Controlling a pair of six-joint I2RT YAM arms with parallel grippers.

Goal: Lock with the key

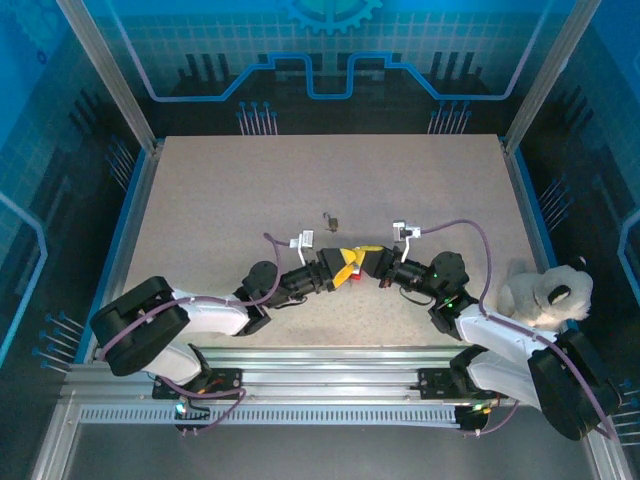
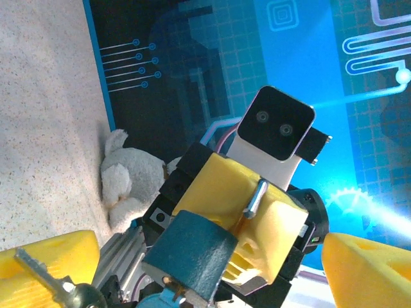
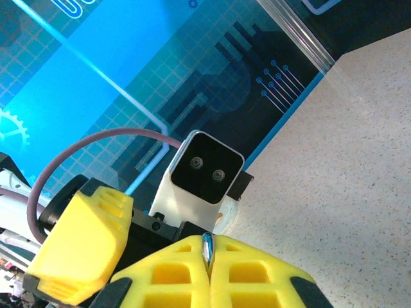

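Nearly touching — left pincer [image 1: 342,268] spread wide by key [image 2: 40,276], right pincer [image 3: 209,241] clenched on metal sliver [image 3: 206,251], table [image 1: 250,180] open beyond.

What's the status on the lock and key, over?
Left jaws open, right jaws shut on metal sliver. Key by left finger, not inserted. Small brass lock lies apart.

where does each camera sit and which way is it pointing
top external: above and behind the bases, looking down at the table; both arms show, left gripper and right gripper tip to tip mid-table.
left wrist: on the left arm, facing the right gripper head-on, plush toy behind; own open fingers and the key at the bottom.
right wrist: on the right arm, facing the left arm's wrist camera; own fingers shut on a silver bar.
shared: the wrist views face each other.
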